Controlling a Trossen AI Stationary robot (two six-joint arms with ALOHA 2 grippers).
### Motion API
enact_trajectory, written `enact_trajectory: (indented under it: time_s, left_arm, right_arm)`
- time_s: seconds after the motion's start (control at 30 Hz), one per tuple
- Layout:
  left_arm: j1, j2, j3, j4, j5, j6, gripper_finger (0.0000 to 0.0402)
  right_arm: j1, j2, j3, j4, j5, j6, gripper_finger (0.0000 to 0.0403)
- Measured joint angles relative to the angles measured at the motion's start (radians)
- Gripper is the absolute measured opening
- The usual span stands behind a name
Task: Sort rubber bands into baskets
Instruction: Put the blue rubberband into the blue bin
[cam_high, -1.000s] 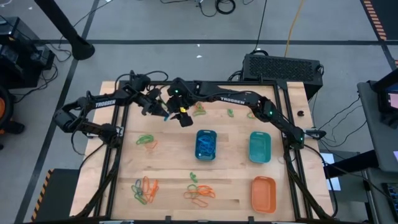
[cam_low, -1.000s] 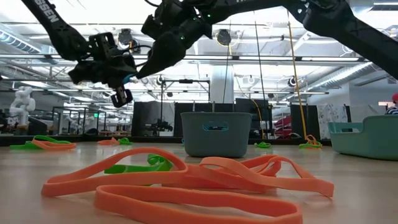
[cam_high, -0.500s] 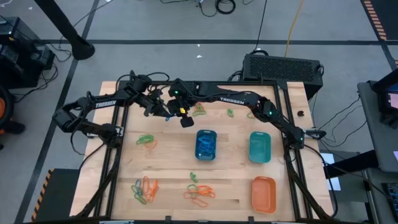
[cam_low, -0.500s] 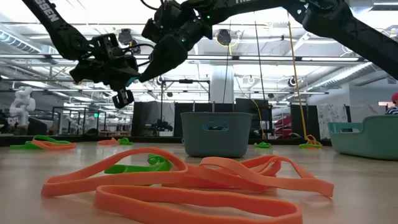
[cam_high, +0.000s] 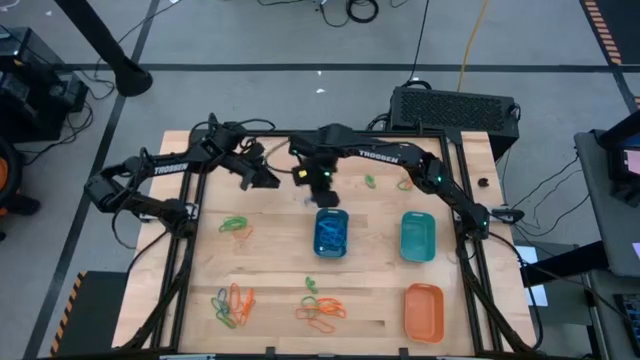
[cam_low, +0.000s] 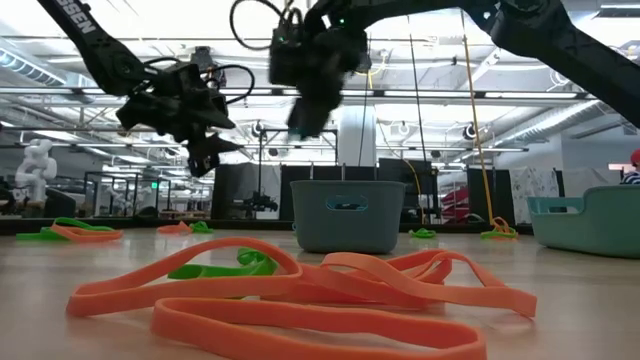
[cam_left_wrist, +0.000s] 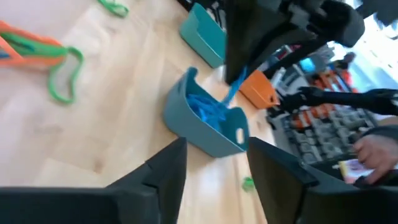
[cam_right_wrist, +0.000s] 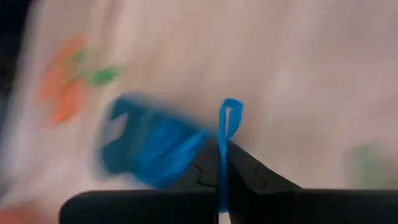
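Movement since half a second ago: my right gripper (cam_high: 322, 188) has swung from beside my left gripper (cam_high: 268, 180) toward the blue basket (cam_high: 331, 232), and it is now just behind its far rim. Its fingers are pressed together on a blue rubber band (cam_right_wrist: 228, 129), which hangs as a thin loop. My left gripper waits near the back of the table, fingers apart and holding nothing. I judge the band is almost ready to be dropped into the basket with the other blue ones.

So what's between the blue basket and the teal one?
Nothing: in the high view, bare wood separates the blue basket from the teal basket.
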Motion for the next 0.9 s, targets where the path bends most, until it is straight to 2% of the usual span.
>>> enact_trajectory:
  time_s: [0.07, 0.17, 0.27, 0.5, 0.7, 0.9]
  left_arm:
    - [-0.009, 0.000, 0.000, 0.030, -0.030, -0.001, 0.0181]
    - [-0.022, 0.000, 0.000, 0.064, -0.070, -0.006, 0.0183]
    - [-0.036, 0.000, 0.000, 0.065, -0.085, -0.008, 0.0183]
    - [-0.068, 0.000, 0.000, 0.061, -0.113, -0.008, 0.0183]
    - [-0.076, 0.000, 0.000, 0.062, -0.142, -0.009, 0.0183]
    - [-0.077, 0.000, 0.000, 0.062, -0.143, -0.047, 0.0183]
  right_arm:
    - [0.002, 0.000, -0.005, -0.112, -0.070, -0.038, 0.0000]
    - [0.015, -0.002, -0.061, -0.141, -0.139, -0.070, 0.0000]
    - [0.031, -0.010, -0.128, -0.162, -0.117, -0.070, 0.0000]
    - [0.062, -0.031, -0.304, -0.032, -0.130, -0.019, 0.0000]
    - [0.056, -0.032, -0.312, -0.078, -0.186, -0.032, 0.0006]
    - [0.054, -0.032, -0.312, -0.072, -0.165, 0.002, 0.0048]
